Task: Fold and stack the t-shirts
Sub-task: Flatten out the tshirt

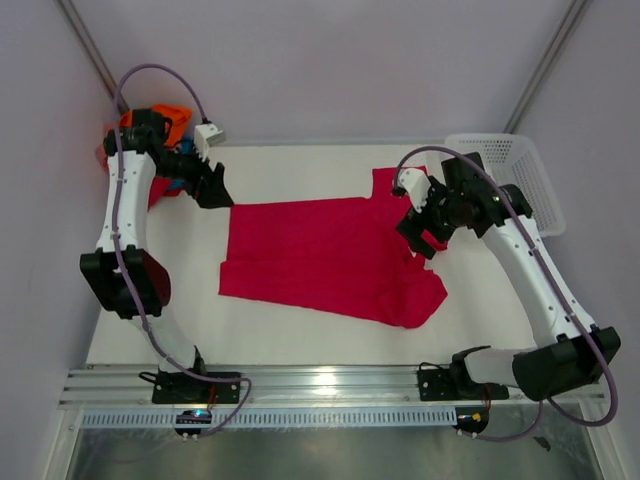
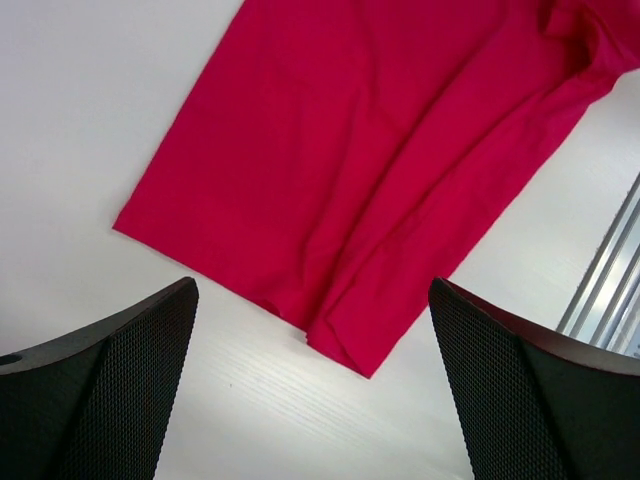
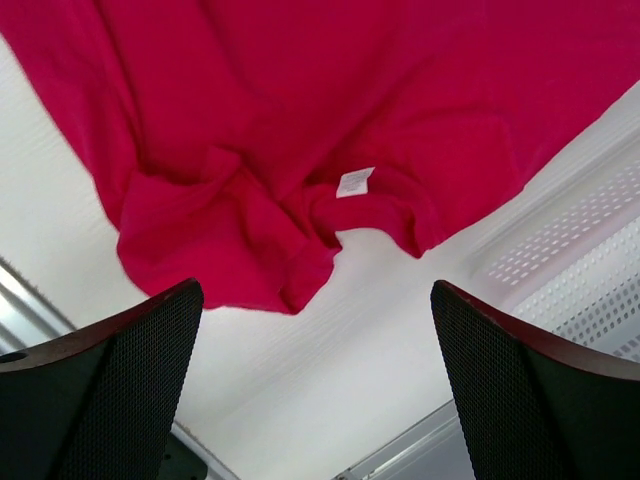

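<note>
A crimson t-shirt (image 1: 320, 255) lies spread on the white table (image 1: 300, 330), its right end rumpled. My left gripper (image 1: 214, 190) hovers just off the shirt's far left corner, open and holding nothing. In the left wrist view the gripper (image 2: 312, 300) frames the shirt's hem corner (image 2: 340, 345), with the cloth (image 2: 380, 150) lying flat beyond. My right gripper (image 1: 420, 236) hangs over the shirt's right edge, also open and empty. The right wrist view shows this gripper (image 3: 317, 300) above bare table, the bunched collar with its white label (image 3: 354, 182) just ahead. Orange (image 1: 172, 120) and red (image 1: 160, 190) shirts lie heaped at the far left.
A white mesh basket (image 1: 505, 165) stands at the back right, close to the right arm, and its rim (image 3: 580, 270) shows in the right wrist view. A metal rail (image 1: 330, 385) runs along the near edge. Walls close in on both sides.
</note>
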